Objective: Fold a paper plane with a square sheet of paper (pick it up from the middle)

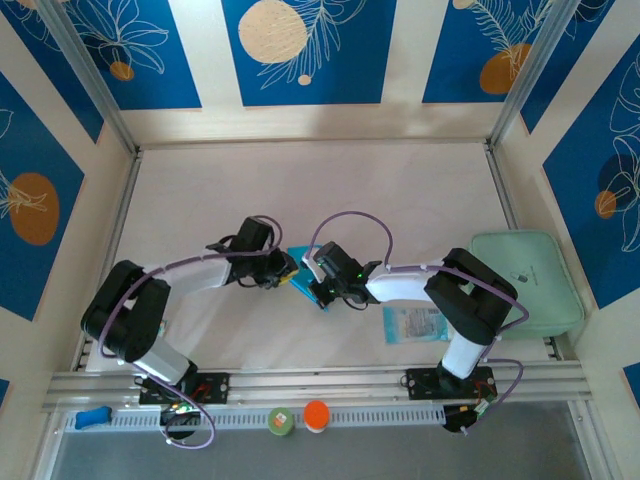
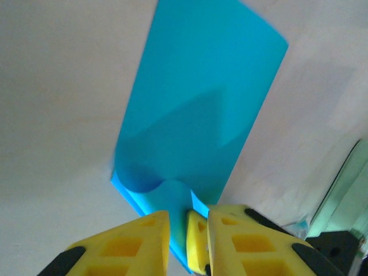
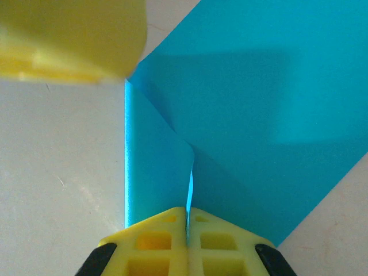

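Note:
The square sheet of paper (image 1: 299, 254) is cyan and partly folded, lying mid-table between both arms. In the right wrist view the paper (image 3: 259, 115) spreads flat on the table with one flap raised. My right gripper (image 3: 187, 210) is shut on the edge of that flap. My left gripper (image 2: 188, 214) stands with its jaws a little apart, and a curled fold of the paper (image 2: 201, 98) runs up between them beside another yellow fingertip. One left finger (image 3: 69, 40) shows blurred at the paper's far corner. From above, the left gripper (image 1: 284, 270) and right gripper (image 1: 320, 282) almost touch.
A mint-green rounded pad (image 1: 525, 285) lies at the right wall. A pale printed see-through packet (image 1: 415, 323) rests beside the right arm's base. Green (image 1: 281, 421) and orange (image 1: 316, 415) caps and a blue piece (image 1: 92, 417) sit on the front rail. Patterned walls enclose the table.

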Motion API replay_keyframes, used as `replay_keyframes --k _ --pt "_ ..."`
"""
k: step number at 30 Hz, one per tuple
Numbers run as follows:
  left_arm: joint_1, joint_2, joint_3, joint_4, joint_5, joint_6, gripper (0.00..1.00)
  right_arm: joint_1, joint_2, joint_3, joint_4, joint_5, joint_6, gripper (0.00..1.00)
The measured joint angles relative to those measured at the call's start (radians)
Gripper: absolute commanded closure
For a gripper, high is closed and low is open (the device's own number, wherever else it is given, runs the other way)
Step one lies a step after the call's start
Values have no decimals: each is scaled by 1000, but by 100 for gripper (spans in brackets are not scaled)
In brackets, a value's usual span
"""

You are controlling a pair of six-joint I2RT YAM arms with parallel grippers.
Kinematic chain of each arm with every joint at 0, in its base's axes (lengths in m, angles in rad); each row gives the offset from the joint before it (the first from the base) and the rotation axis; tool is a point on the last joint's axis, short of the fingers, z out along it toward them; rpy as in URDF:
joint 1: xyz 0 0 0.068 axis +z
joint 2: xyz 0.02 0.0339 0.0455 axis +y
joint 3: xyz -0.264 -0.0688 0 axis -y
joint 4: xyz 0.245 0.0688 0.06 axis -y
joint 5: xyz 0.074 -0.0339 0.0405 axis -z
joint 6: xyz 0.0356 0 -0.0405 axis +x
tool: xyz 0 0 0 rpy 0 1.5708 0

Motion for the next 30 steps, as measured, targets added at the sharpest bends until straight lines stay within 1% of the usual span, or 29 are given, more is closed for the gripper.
replay_keyframes --k 6,11,30 --pt "-42 23 -34 93 1 -69 82 -1 6 6 1 -5 1 98" --pt "-50 68 -34 151 1 -93 83 -1 6 6 0 -6 1 98" --pt "-58 111 -59 191 -2 -103 83 -3 7 7 0 -7 1 98"
